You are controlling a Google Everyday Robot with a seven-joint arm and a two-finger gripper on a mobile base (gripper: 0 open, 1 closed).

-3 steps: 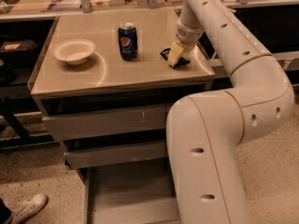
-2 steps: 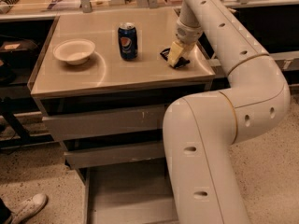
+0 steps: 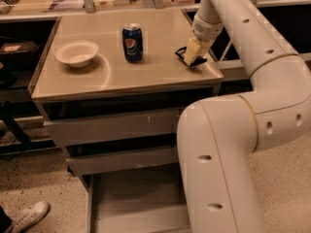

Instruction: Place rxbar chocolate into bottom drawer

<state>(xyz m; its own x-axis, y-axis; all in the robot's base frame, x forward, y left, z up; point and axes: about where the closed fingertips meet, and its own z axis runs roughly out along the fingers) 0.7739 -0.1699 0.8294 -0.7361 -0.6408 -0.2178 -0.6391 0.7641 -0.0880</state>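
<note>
Just above the smooth countertop (image 3: 146, 76), the end effector (image 3: 193, 52) touches the flat dark rxbar chocolate (image 3: 182, 55), grip unclear

The hand (image 3: 193, 52) is seen at the rxbar chocolate (image 3: 181, 53) near the counter's (image 3: 146, 79) right edge; the bottom drawer (image 3: 136, 203) is seen open.

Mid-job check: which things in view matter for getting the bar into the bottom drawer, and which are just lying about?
For the job: rxbar chocolate, just above the counter near its right edge; hand, down at the bar; bottom drawer, pulled open.
Lying about: Pepsi can; white bowl; two upper drawers; shoe at lower left.
</note>
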